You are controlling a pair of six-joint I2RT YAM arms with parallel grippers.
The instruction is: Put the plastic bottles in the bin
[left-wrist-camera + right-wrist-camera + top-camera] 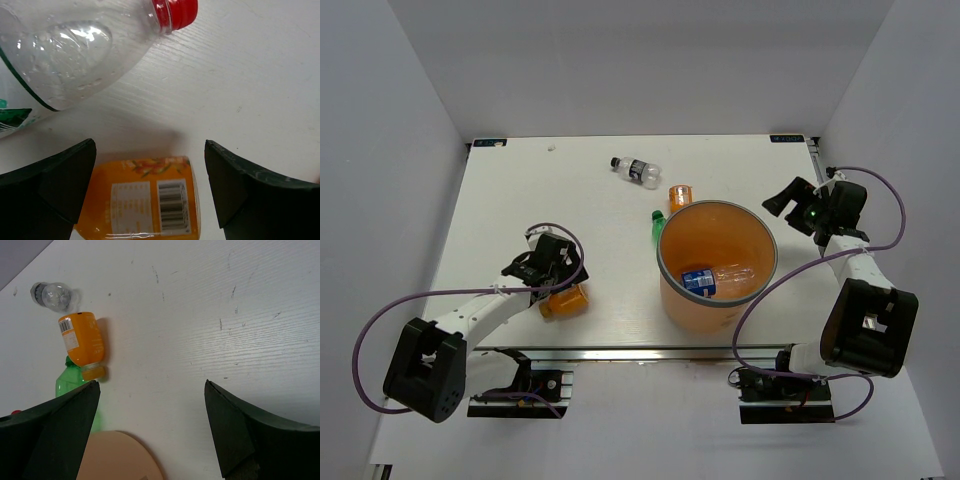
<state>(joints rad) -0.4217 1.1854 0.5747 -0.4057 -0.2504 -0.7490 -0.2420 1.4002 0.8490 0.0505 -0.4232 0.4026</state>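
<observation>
Where the white, wood-grained table (500, 200) is closed in by pale grey walls, faint scuffs are seen on its surface. The bin (690, 312) is set near the front edge, and a blue-labelled bottle (698, 282) is seen lying inside it. A green bottle (659, 226) is found against its far side, a small orange bottle (680, 193) just behind, and a dark-labelled bottle (635, 171) farther back. The left gripper (150, 165) is held spread over a second orange bottle (145, 202), unclamped, with a red-capped bottle (75, 55) just beyond. The right gripper (152, 405) is held spread above bare table.
</observation>
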